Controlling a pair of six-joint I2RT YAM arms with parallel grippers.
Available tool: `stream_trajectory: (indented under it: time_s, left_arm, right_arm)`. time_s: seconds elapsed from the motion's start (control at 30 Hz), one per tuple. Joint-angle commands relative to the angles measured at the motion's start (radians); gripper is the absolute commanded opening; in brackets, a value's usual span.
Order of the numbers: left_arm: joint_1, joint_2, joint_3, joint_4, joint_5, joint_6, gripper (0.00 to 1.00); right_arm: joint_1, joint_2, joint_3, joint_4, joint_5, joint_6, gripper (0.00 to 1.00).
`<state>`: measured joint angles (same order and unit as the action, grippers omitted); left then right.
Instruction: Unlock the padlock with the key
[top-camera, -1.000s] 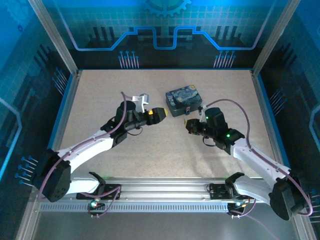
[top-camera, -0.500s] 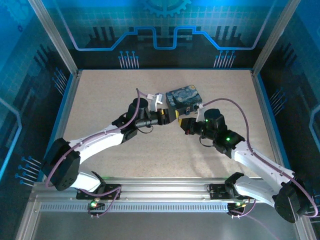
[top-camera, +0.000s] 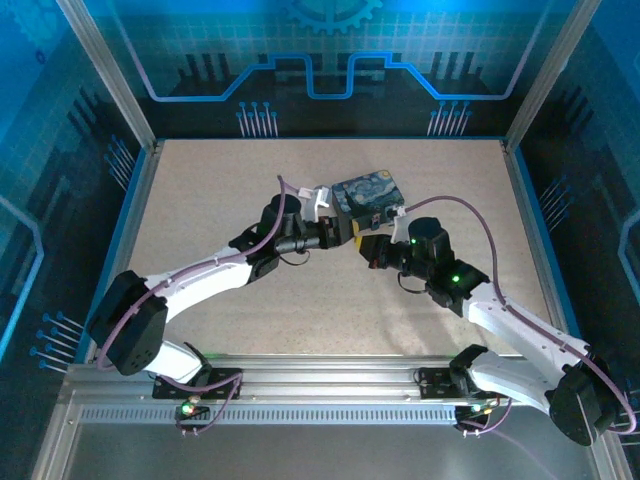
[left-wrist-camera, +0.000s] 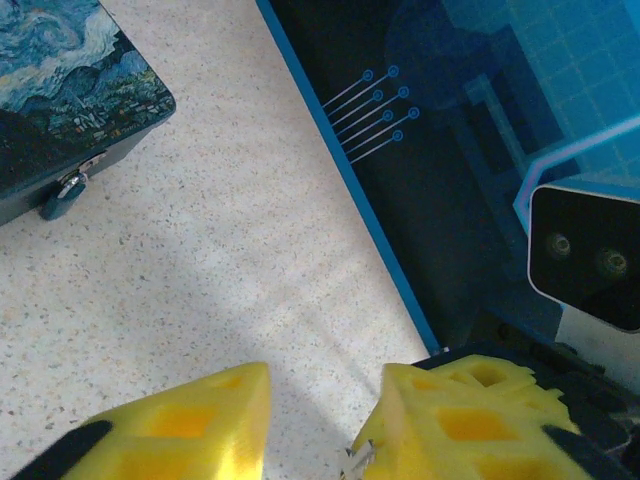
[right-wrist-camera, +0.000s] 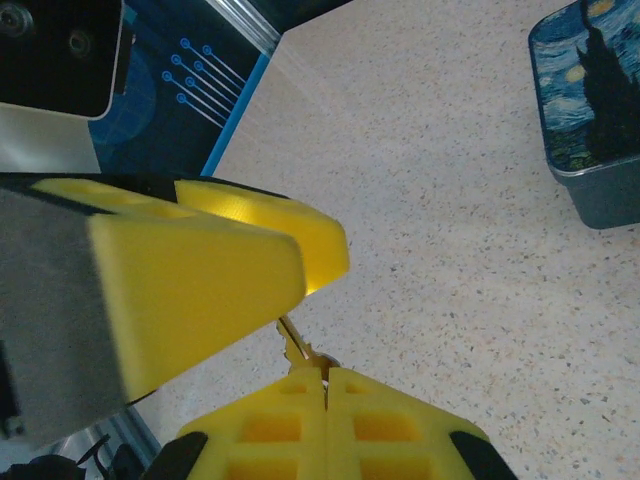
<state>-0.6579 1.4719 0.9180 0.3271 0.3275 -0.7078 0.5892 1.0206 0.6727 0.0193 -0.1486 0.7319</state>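
**Right gripper** (right-wrist-camera: 325, 385): yellow fingers pressed together and clamped on the thin brass-coloured metal key (right-wrist-camera: 298, 348). The key's shaft projects forward from the fingertips.

**Left gripper** (left-wrist-camera: 325, 395): fingers apart, nothing held. They stand directly ahead of the right fingertips. The key's free end lies just beside the inner face of one of them; contact cannot be confirmed.

**Padlock:** the small bluish-grey metal padlock (left-wrist-camera: 58, 197) with a pale shackle hangs at the latch of the blue painted rectangular tin (left-wrist-camera: 70, 90). It is ahead and to the left of the left fingers, apart from both grippers.

**Assessment:** a transfer of the key between grippers appears to be in hand.

**Risks:**
- The key sits off-centre in the left gap, so closing may push it sideways or twist it in the right grip.
- Little shaft is exposed, so the left hold may be shallow and prone to slip.
- If the right fingers let go before the left is firm, the key would fall to the speckled table (left-wrist-camera: 230, 260).
- The two sets of fingers are very near, so a small misjudgement could knock them together.
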Motion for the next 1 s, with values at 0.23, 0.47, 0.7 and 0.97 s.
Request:
stream_trajectory:
  time_s: [0.23, 0.47, 0.7, 0.97]
  left_arm:
    - [-0.008, 0.015, 0.041, 0.012, 0.010, 0.012, 0.15]
    - [-0.007, -0.038, 0.064, -0.084, -0.062, 0.107, 0.00]
    - [-0.006, -0.089, 0.152, -0.221, -0.098, 0.258, 0.00]
    - [-0.004, -0.141, 0.232, -0.267, -0.056, 0.376, 0.00]
  right_arm:
    - [0.020, 0.003, 0.008, 0.025, -0.023, -0.020, 0.00]
    - [0.002, -0.021, -0.014, 0.038, -0.047, -0.033, 0.23]
    - [-0.135, -0.074, -0.070, 0.129, -0.210, -0.039, 0.48]
    - [-0.349, -0.155, -0.155, 0.515, -0.468, 0.088, 0.78]
